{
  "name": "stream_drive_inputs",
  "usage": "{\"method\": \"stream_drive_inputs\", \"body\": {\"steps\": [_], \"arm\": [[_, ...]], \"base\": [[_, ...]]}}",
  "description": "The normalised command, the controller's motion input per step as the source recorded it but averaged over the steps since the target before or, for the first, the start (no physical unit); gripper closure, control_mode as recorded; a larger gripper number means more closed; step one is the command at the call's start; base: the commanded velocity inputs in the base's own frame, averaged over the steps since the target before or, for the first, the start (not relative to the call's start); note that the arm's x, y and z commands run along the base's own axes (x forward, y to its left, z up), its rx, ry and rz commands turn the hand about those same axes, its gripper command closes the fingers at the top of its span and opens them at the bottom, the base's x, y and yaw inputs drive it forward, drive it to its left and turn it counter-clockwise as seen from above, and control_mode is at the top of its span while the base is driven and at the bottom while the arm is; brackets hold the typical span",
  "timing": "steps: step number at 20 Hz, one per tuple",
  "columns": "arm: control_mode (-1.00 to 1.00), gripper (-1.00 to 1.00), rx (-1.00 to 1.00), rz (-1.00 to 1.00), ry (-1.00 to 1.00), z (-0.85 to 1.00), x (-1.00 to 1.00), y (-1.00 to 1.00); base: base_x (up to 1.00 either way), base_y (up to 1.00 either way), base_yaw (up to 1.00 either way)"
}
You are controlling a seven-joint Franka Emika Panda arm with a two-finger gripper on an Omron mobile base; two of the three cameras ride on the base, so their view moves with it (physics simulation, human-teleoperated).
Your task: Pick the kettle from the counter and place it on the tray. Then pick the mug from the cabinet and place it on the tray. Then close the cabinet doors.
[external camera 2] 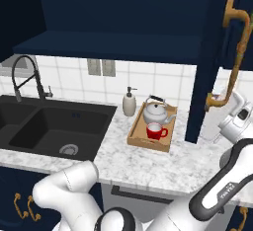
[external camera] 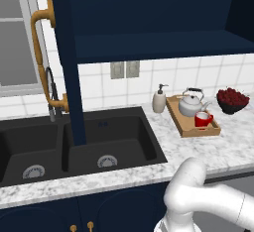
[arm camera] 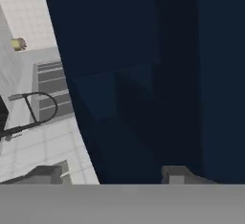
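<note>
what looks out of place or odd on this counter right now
Little stands out. The kettle and mug stand upright on the tray, nothing spilled. The one loose end: both cabinet doors hang wide open over the counter, one in front of the sink.

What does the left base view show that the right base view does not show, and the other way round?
Left base view alone: the dark bowl of red fruit right of the tray, and a window at far left. Right base view alone: the gripper by the right cabinet door. Both share: the kettle and mug on the tray, the soap bottle, the sink and the faucet.
</note>
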Motion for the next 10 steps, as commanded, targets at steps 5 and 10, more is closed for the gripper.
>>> {"method": "stream_drive_inputs", "body": {"steps": [5,10], "arm": [[-1.0,-1.0,-0.32,-0.2,-0.04,0.49,0.01,0.63],[-1.0,-1.0,-0.3,-0.35,-0.01,0.35,0.15,0.78]], "base": [[0.0,0.0,0.0],[0.0,0.0,0.0]]}}
